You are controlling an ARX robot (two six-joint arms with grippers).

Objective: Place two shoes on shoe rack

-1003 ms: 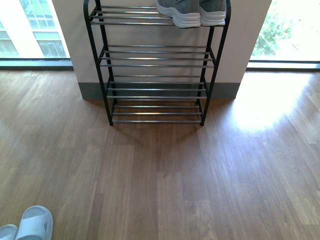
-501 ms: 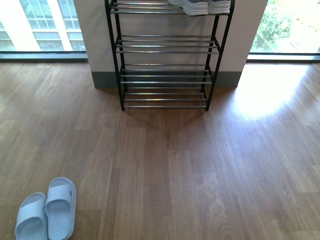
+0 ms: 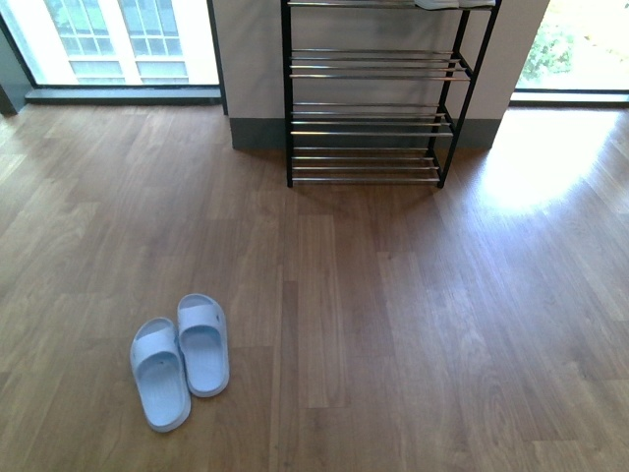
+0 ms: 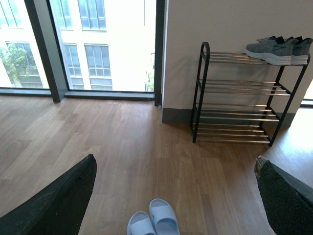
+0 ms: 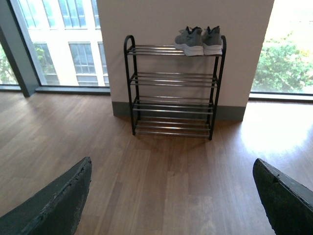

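Sandals (image 3: pixel 180 359) lay side by side on the wood floor (image 3: pixel 413 324) in my front view, well apart from the shoe rack (image 3: pixel 373 118) and off to its left. Through the left wrist camera I saw the grey sneakers (image 4: pixel 276 48) on the rack's top shelf, at its right end, and the left gripper (image 4: pixel 174 161) spread wide, empty. The right wrist camera showed the right gripper (image 5: pixel 172 164) equally wide, facing the rack.
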